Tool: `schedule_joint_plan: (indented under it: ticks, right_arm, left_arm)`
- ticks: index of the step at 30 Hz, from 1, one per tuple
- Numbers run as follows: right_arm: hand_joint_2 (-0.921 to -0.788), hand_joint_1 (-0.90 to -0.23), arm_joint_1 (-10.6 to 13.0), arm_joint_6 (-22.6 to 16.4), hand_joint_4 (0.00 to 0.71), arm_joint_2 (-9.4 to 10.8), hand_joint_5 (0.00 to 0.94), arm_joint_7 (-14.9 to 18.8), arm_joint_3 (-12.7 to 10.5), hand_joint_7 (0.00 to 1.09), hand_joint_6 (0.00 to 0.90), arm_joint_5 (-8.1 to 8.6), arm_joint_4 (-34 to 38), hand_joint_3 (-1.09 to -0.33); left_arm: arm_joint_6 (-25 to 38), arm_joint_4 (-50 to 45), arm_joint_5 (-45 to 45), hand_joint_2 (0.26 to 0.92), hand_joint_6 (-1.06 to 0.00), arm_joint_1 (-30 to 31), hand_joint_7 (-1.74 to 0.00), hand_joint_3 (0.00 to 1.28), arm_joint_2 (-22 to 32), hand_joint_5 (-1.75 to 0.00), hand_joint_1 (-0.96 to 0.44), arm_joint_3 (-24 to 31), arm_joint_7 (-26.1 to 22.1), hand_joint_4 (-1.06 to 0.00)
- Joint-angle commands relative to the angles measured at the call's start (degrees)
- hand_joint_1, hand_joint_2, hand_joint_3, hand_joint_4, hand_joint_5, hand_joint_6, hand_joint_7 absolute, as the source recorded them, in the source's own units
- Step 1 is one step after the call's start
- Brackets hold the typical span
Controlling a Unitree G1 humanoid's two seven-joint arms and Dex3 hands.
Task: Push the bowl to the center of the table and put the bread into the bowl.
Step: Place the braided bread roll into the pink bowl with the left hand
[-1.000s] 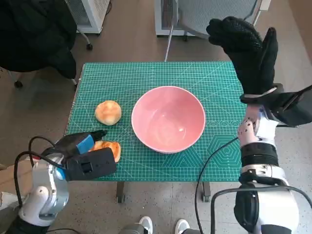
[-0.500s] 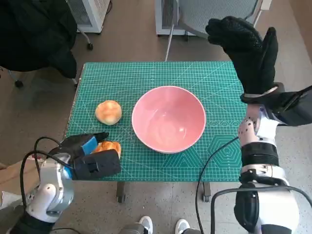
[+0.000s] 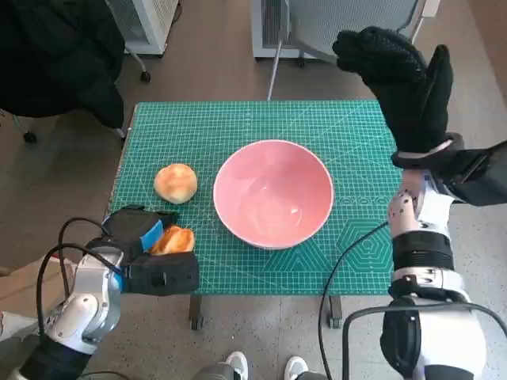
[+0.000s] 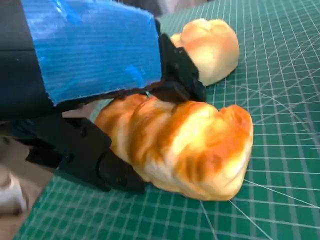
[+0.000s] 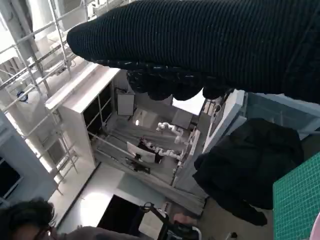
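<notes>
A pink bowl (image 3: 273, 192) stands empty near the middle of the green mat (image 3: 238, 123). A round pale bun (image 3: 176, 183) (image 4: 210, 47) lies to its left. Nearer the front left corner lies a golden twisted bread (image 3: 177, 239) (image 4: 185, 145), resting on the mat. My left hand (image 3: 135, 233) (image 4: 90, 55) grips it, with black fingers (image 4: 177, 75) over its top and a thumb against its near side. My right hand (image 3: 400, 79) (image 5: 210, 45) is raised high over the table's far right corner, fingers apart and holding nothing.
A black jacket (image 3: 55, 55) hangs on a chair at the far left. White units (image 3: 333, 24) stand beyond the table. A person's shoes (image 3: 238, 366) show at the near edge, and a person (image 5: 30, 225) appears in the right wrist view.
My left hand has moved slightly to the right, closing around the golden bread, which now shows more fully. The bowl, the bun and my right hand have stayed put.
</notes>
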Motion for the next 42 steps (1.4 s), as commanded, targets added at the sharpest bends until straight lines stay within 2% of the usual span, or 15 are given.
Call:
schedule_joint_plan:
  ticks: [1,4,10,25,35,42]
  right_arm:
    - [-0.921,-0.719,1.0,0.8,0.323,-0.1,0.004,0.9,-0.2,0.01,0.422,0.85,-0.1,-0.890]
    - [-0.921,-0.719,1.0,0.8,0.323,-0.1,0.004,1.0,-0.3,0.01,0.422,1.02,-0.2,-0.890]
    - [-0.921,-0.719,1.0,0.7,0.324,-0.1,0.003,1.1,-0.4,0.01,0.422,1.06,0.1,-0.889]
    - [-0.921,-0.718,1.1,0.6,0.324,0.0,0.002,1.5,-0.2,0.01,0.416,1.19,-0.1,-0.888]
    - [-0.921,-0.715,1.1,0.7,0.325,-0.1,0.001,1.6,-0.1,0.01,0.417,1.32,0.0,-0.887]
    - [-0.921,-0.719,1.0,0.5,0.319,0.1,0.000,1.6,-0.1,0.00,0.413,1.30,0.1,-0.886]
  left_arm:
    - [-1.7,1.6,1.5,0.918,-0.62,0.5,-1.07,0.10,0.4,-1.21,0.04,-0.9,1.2,-0.66]
    - [-1.9,1.6,2.0,0.918,-0.64,0.6,-1.18,0.07,0.3,-1.12,0.01,-0.8,1.6,-0.69]
    - [-1.5,1.4,2.3,0.919,-0.64,0.6,-1.25,0.06,-0.1,-1.06,0.00,-0.5,0.6,-0.71]
    - [-0.3,-6.5,1.8,0.920,-0.63,1.9,-1.19,0.06,0.2,-1.13,0.00,2.4,-2.7,-0.71]
    - [-0.1,-17.9,-0.1,0.920,-0.63,2.9,-1.14,0.06,1.1,-1.17,0.00,8.0,-7.6,-0.71]
    - [-1.2,-27.5,-3.3,0.920,-0.64,0.3,-1.17,0.05,2.2,-1.12,0.00,13.6,-11.5,-0.72]
